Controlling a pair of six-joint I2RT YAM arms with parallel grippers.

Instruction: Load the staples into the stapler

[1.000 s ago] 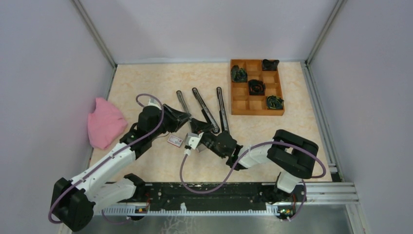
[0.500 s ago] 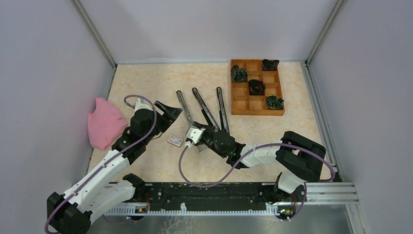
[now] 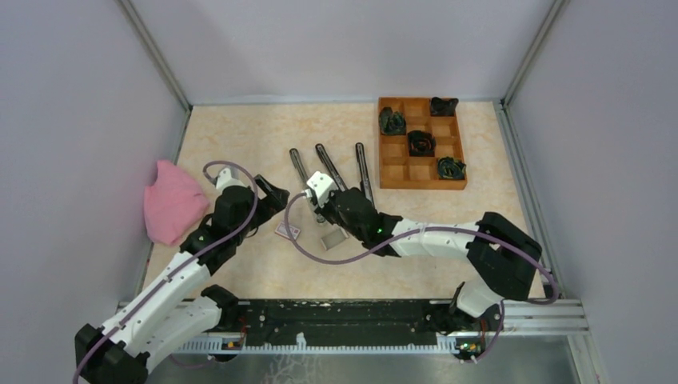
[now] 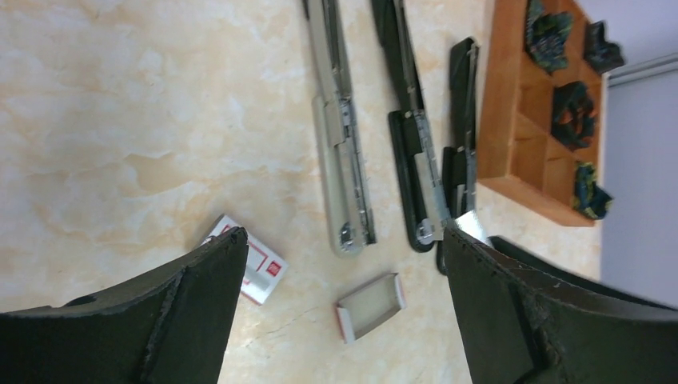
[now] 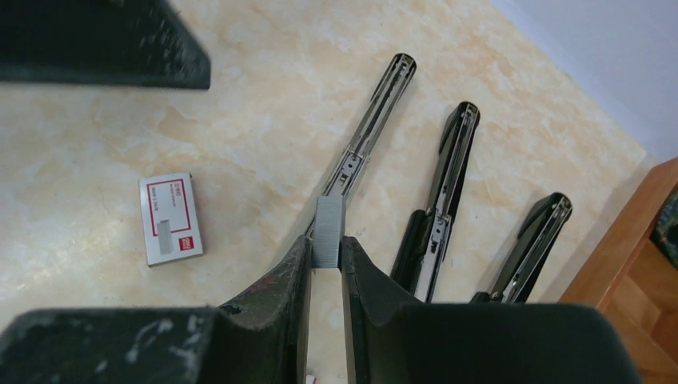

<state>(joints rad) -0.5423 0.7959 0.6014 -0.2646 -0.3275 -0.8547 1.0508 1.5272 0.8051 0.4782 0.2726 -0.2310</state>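
the right claw (image 5: 326,245) was clenched on the staples (image 5: 329,232), a short grey ribbed strip standing upright between its fingers, just short of the stapler's near end. the stapler (image 5: 436,224) lay splayed open on the worktop (image 5: 96,144), its silvery rail (image 5: 368,128) roughly in line with the strip. the left claw (image 4: 344,244) hung released, gripping nothing, to the left of the stapler. the box (image 5: 169,218) and a small tray (image 4: 369,306) lay beside the stapler's near end. the strip was picked; by my reading, seating it in the rail and closing the stapler remained.
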